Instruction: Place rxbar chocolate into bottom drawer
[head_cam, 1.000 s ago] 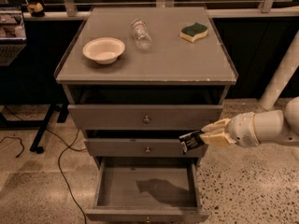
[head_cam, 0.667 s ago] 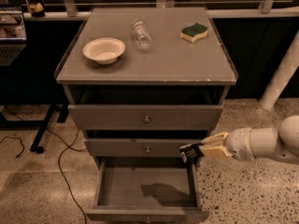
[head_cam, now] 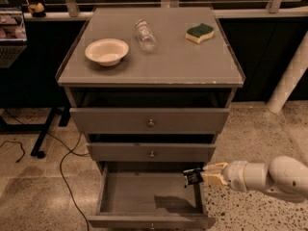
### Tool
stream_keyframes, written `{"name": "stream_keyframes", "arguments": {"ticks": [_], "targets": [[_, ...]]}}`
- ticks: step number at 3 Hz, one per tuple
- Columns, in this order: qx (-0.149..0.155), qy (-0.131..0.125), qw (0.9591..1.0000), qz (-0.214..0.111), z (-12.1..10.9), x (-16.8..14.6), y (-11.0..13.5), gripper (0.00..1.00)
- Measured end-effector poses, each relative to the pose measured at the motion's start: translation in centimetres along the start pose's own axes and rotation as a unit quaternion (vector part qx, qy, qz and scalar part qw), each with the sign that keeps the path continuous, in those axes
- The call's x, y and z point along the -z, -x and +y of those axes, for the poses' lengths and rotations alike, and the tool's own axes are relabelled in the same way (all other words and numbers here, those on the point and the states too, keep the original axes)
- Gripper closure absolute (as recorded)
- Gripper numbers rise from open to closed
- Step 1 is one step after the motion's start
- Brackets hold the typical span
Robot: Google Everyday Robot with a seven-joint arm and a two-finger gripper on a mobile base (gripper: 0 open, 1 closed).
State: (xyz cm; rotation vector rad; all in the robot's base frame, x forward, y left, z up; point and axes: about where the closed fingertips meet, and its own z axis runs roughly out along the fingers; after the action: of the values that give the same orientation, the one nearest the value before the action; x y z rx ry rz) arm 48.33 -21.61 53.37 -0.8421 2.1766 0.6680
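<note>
Snack bar held over the right edge of the open bottom drawer
The end effector (head_cam: 199, 176) reaches in from the right and is closed on one end of the snack bar (head_cam: 193, 177), which hangs just above the right wall of the bottom drawer (head_cam: 130, 195), not yet on its bare floor. The bar looks light and flat. Its wrapper is probably slick enough to slide in a loose pinch and it would likely dent under a hard one, so a moderate grip across the flat faces suits it
</note>
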Motion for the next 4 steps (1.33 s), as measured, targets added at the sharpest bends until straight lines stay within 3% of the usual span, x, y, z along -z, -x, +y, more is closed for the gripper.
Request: {"name": "stream_keyframes", "arguments": {"ticks": [1,2,3,4], "targets": [[-0.015,0.011,0.9998,0.008,-0.3,-3.2,-2.9,1.00],[-0.015,0.011,0.9998,0.008,-0.3,-3.2,-2.9,1.00],[-0.043,-0.001,0.9991,-0.003,-1.2,-4.9,-4.7,1.00],[-0.055,0.001,0.9983,-0.019,-2.2,-8.6,-6.4,1.00]]}}
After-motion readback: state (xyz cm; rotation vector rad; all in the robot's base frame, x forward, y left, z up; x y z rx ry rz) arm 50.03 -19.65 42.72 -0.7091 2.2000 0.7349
